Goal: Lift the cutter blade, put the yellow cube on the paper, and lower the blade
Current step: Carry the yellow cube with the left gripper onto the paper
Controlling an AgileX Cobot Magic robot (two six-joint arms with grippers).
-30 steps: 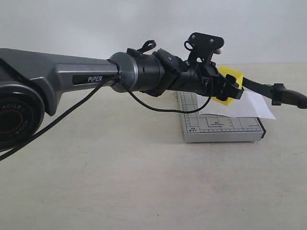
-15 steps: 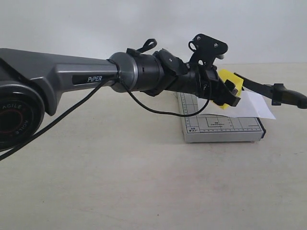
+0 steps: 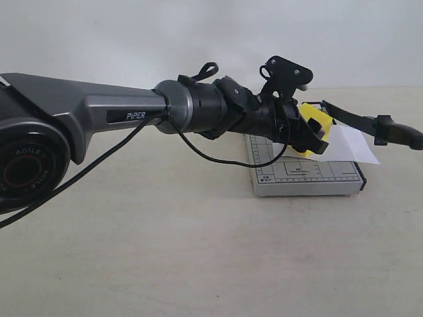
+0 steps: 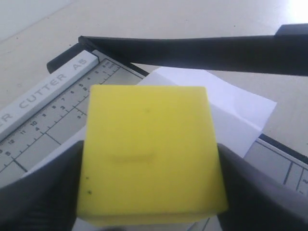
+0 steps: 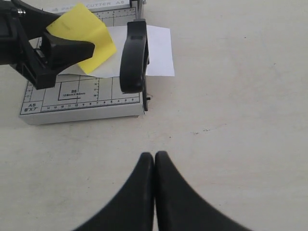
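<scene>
My left gripper is shut on the yellow cube and holds it just above the white paper, which lies on the grey cutter base. In the left wrist view the cube fills the span between the two dark fingers, with the paper beneath it. The cutter blade stands raised, its handle out to the right. My right gripper is shut and empty over bare table, short of the cutter base. That view also shows the cube and the handle.
The left arm stretches across the exterior view with a black cable drooping under it. A pale wall rises behind the beige table. The right gripper does not show in the exterior view.
The left gripper has tilted and sunk a little with the cube, bringing it closer to the paper. The blade and paper have not moved.
</scene>
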